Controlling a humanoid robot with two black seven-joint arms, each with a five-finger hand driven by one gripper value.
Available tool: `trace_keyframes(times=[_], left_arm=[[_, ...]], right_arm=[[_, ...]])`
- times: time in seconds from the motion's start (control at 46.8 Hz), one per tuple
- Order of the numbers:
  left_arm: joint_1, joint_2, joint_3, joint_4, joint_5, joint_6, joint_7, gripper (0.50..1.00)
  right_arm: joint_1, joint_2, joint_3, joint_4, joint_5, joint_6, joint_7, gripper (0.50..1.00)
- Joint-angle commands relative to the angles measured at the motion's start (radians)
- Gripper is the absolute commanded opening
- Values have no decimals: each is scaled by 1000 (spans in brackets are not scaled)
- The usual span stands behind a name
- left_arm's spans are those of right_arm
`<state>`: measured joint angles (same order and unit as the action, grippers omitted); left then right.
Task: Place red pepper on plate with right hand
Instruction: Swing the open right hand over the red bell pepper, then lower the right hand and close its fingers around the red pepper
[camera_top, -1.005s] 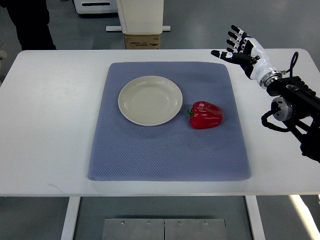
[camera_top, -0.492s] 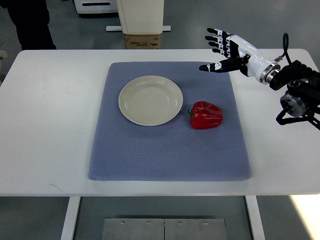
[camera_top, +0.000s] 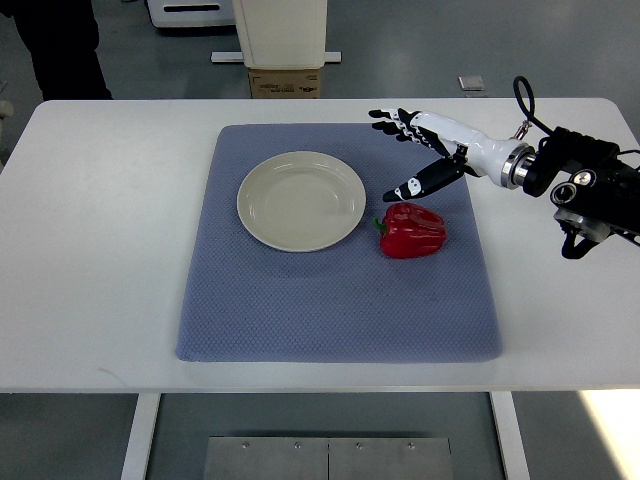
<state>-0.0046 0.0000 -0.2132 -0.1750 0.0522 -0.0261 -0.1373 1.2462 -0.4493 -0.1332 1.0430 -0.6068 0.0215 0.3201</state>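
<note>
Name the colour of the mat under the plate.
Blue-grey mat, plain dotted weave; the top view shows it.

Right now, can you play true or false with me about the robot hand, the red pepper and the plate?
1. The shiny red bell pepper lies on the round cream plate. False: it lies beside the plate, on the blue-grey textured mat.
2. The plate is empty. True.
3. The right hand holds the pepper. False: its fingers are spread, just above it.
4. The mat lies on a white table. True.
</note>
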Motion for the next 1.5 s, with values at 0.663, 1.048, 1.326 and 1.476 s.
trace_keyframes(times=[0.663,1.048,1.326,1.476], left_arm=[[0,0,0,0,0,0,1,1000],[0,0,0,0,0,0,-1,1000],[0,0,0,0,0,0,-1,1000],[0,0,0,0,0,0,1,1000]], right_arm=[[61,3,-203,0,-180,2,25,991],[48,8,-207,-17,-188,-2,20,958],[47,9,-235,-29,-189,-2,20,924],[47,9,-235,-32,-189,-2,20,893]])
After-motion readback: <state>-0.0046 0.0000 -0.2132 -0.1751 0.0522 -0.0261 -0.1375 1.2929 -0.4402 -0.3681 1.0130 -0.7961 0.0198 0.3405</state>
